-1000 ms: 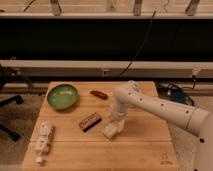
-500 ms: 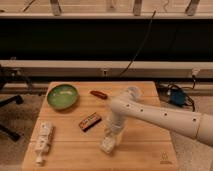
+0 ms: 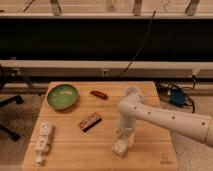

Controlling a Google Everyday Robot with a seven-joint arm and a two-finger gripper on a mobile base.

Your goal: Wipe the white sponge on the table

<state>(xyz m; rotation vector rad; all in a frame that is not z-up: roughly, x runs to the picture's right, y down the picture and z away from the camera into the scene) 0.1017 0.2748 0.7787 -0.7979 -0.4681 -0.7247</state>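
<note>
The white sponge point(image 3: 119, 148) lies on the light-wood table point(image 3: 75, 155) near its front edge, right of centre. My gripper point(image 3: 123, 141) points straight down onto the sponge and is shut on it, holding it against the tabletop. The white arm point(image 3: 165, 119) reaches in from the right and hides part of the table behind it.
A green bowl point(image 3: 62, 96) sits at the back left, with a small red item point(image 3: 98, 94) to its right. A red-black packet point(image 3: 90, 121) lies mid-table. A long white tube point(image 3: 43, 141) lies at the front left. A translucent cup point(image 3: 131, 92) stands behind the arm. A logo mark point(image 3: 164, 161) is at the front right corner.
The gripper and sponge slid toward the table's front edge, first slightly left, then back to the right. Nothing else has moved.
</note>
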